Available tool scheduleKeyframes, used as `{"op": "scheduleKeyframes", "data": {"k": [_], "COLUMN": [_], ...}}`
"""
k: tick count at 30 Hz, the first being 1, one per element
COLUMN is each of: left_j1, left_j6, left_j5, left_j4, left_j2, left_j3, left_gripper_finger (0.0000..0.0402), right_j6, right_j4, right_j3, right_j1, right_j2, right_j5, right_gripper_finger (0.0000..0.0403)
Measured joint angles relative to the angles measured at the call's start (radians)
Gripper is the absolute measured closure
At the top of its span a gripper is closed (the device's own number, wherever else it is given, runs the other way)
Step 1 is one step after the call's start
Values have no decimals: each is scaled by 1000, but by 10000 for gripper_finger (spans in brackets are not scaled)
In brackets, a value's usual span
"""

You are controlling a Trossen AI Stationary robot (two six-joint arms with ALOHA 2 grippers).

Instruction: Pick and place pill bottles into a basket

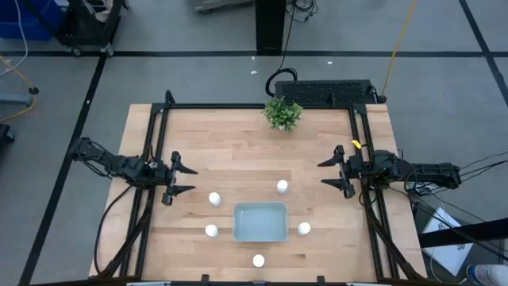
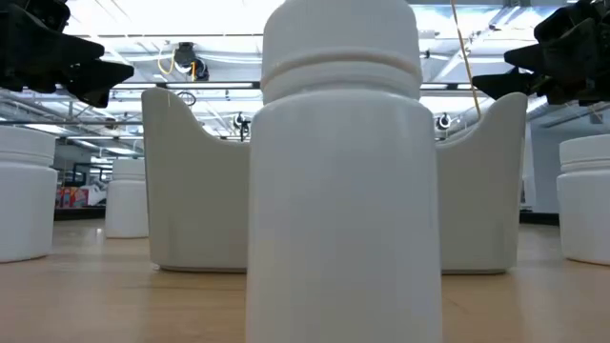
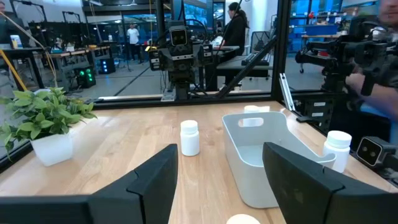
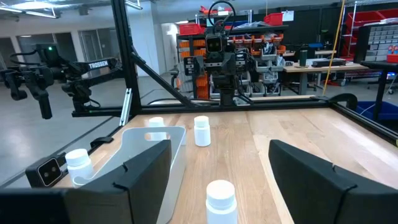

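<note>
Five small white pill bottles stand upright on the wooden table around the basket (image 1: 260,222), a shallow pale tray: one at its far left (image 1: 214,199), one beyond it (image 1: 282,187), one at its left (image 1: 211,230), one at its right (image 1: 304,228), one in front of it (image 1: 258,260). My left gripper (image 1: 189,179) is open and empty above the table, left of the bottles. My right gripper (image 1: 324,174) is open and empty at the right, facing the left one. The low view shows the front bottle (image 2: 343,171) close up, with the basket (image 2: 191,191) behind it.
A small green plant (image 1: 282,114) in a white pot stands at the table's far edge. A black frame (image 1: 159,119) runs along the table's sides. Bare wood lies between the grippers and the plant. People stand in the room beyond, in the left wrist view (image 3: 236,25).
</note>
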Motion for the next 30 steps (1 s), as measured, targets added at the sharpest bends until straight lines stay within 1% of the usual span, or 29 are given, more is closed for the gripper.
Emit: {"op": "scheduleKeyframes", "data": {"k": [25, 27, 28, 30], "left_j1": [0, 0, 0, 1], "left_j6": [3, 4, 4, 2], "left_j5": [0, -5, -24, -51], "left_j4": [0, 5, 13, 35], "left_j2": [0, 0, 0, 0], "left_j3": [0, 0, 0, 0], "left_gripper_finger": [160, 160, 160, 160], "right_j6": [1, 29, 77, 251], "right_j4": [17, 68, 97, 169], "right_j3": [0, 0, 0, 0], "right_j1": [0, 0, 0, 4], "right_j2": [0, 0, 1, 1], "right_j5": [0, 0, 0, -7], "right_gripper_finger": [140, 140, 140, 140]}}
